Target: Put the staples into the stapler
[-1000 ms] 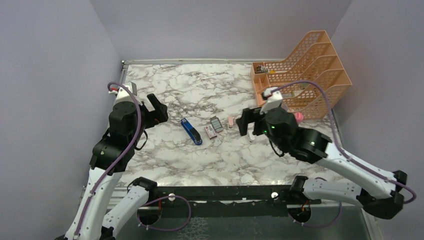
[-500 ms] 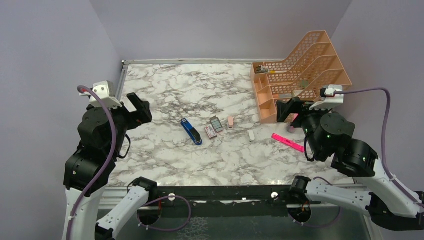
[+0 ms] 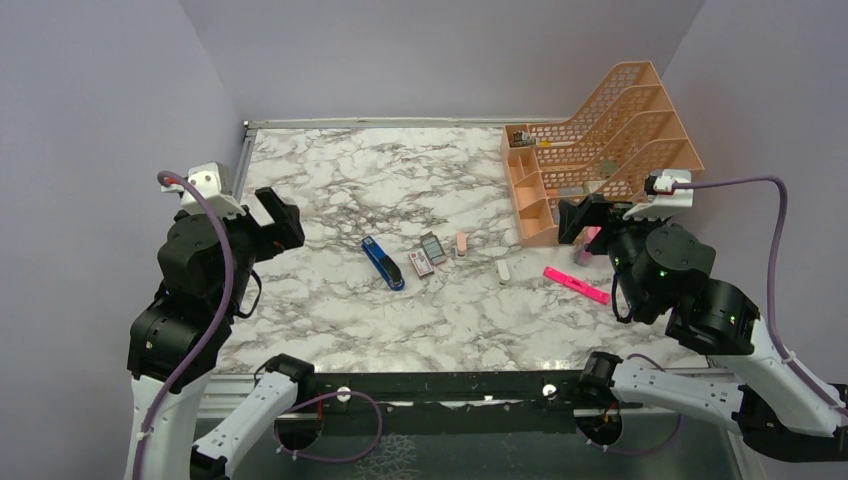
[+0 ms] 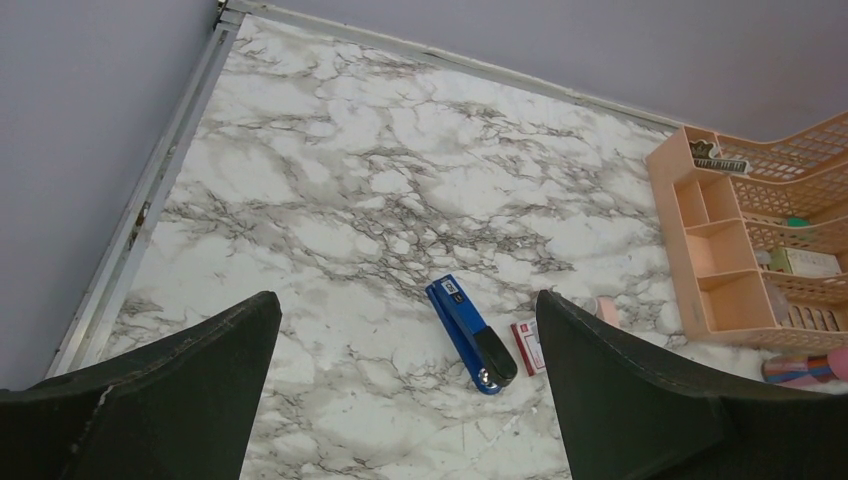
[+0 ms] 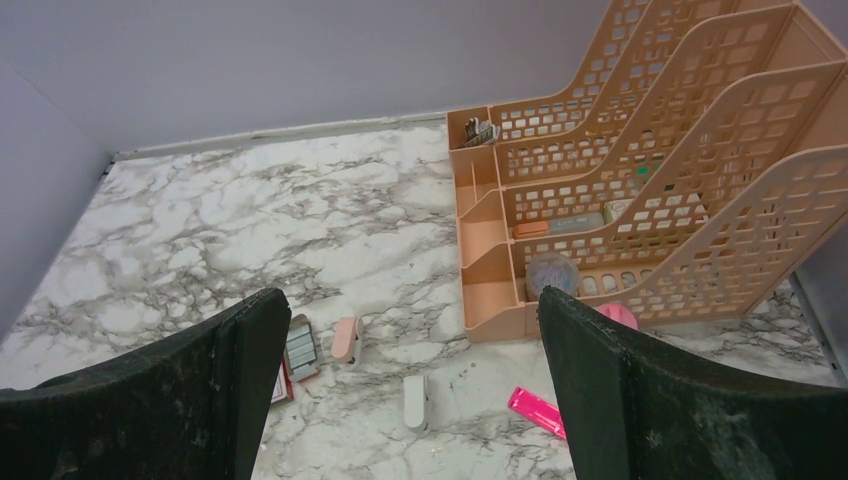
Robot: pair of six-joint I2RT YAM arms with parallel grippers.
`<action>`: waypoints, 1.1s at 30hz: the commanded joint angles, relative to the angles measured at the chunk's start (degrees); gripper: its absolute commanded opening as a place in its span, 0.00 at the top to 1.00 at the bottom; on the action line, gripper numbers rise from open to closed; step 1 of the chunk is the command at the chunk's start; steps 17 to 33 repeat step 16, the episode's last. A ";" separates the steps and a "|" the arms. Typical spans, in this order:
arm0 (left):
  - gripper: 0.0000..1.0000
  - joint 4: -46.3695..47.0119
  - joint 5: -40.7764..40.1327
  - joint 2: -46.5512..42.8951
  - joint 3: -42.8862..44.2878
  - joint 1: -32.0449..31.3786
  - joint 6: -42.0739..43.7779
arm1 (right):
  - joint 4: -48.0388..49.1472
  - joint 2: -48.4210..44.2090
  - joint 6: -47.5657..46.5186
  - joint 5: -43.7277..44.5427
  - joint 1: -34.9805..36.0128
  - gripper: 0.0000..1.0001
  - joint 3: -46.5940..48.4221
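Compared with a second ago, both arms are seen drawn back toward the sides of the table [image 3: 400, 175], the left gripper [image 3: 279, 217] and right gripper [image 3: 581, 219] spread wide and empty, while the stapler [image 3: 383, 264] lies mid-table, the staples [image 3: 427, 254] just beside it.

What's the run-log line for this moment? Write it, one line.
left gripper: open, empty | right gripper: open, empty | stapler: flat on table | staples: beside stapler, untouched
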 commanded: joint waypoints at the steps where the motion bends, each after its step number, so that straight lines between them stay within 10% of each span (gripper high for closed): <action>1: 0.01 -0.58 -1.41 -0.14 0.26 0.35 0.21 | 0.21 -0.53 -0.50 1.55 0.08 0.00 1.46; 33: 0.01 -0.50 -1.84 -0.21 0.41 0.35 -0.36 | -0.89 0.35 -0.06 1.36 0.09 0.00 1.76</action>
